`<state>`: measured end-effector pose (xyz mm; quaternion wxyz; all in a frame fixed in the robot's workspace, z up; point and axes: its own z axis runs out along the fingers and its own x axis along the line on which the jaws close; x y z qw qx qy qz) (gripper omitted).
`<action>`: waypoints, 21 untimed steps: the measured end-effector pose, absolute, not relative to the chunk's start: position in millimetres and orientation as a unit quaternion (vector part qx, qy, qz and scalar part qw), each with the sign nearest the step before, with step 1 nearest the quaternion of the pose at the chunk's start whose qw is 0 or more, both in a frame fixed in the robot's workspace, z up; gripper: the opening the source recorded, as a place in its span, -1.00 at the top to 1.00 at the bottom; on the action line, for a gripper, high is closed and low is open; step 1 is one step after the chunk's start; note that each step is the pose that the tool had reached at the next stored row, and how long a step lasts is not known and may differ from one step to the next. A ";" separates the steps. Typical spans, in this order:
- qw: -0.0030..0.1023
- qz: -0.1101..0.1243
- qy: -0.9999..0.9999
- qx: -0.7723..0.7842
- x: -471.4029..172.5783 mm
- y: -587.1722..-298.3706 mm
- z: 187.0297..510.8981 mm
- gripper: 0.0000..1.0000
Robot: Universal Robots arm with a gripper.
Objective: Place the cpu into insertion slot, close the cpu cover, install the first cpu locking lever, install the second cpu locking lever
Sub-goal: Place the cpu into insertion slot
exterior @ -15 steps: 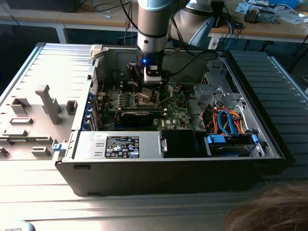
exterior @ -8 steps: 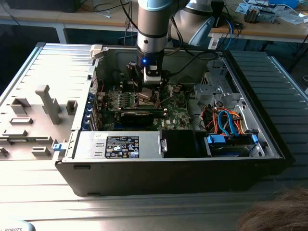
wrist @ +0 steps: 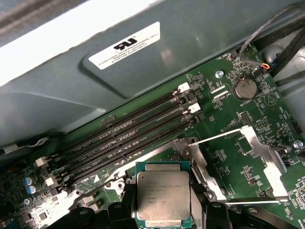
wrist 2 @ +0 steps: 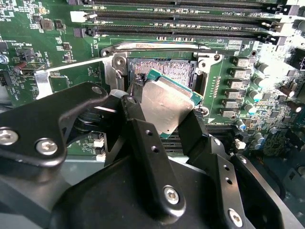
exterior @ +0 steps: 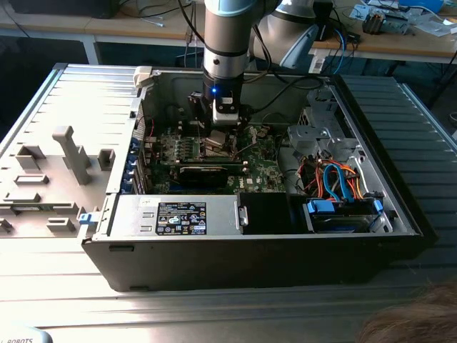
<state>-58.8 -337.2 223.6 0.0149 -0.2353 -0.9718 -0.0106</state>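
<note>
My gripper [wrist 2: 164, 120] is shut on the cpu [wrist 2: 167, 101], a flat square chip with a dull silver top and green edge. A black finger [wrist 2: 136, 119] presses it from each side. In the second wrist view the chip hangs slightly tilted just above the insertion slot [wrist 2: 164, 67], a dark pin field in a silver frame on the green board. In the first wrist view the cpu [wrist: 163, 196] covers most of the slot. The cpu cover [wrist: 259, 149] is swung open to one side, with thin wire levers [wrist: 221, 135] raised beside it. In the exterior view my gripper [exterior: 221, 128] reaches down into the open computer case.
Long black memory slots [wrist: 133, 133] run right beside the socket. A black card [exterior: 211, 171] stands across the board, with a drive cage and coloured cables [exterior: 335, 179] on the exterior view's right. The case wall [wrist: 71, 81] rises close by. A person's hair [exterior: 414, 321] shows at the lower corner.
</note>
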 end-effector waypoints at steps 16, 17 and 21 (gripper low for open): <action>0.015 -0.011 -0.967 -0.252 -58.8 -337.2 223.3 -0.08; 0.015 -0.011 -0.967 -0.253 -58.8 -337.2 223.3 -0.08; 0.015 -0.011 -0.967 -0.254 -58.8 -337.1 223.3 -0.08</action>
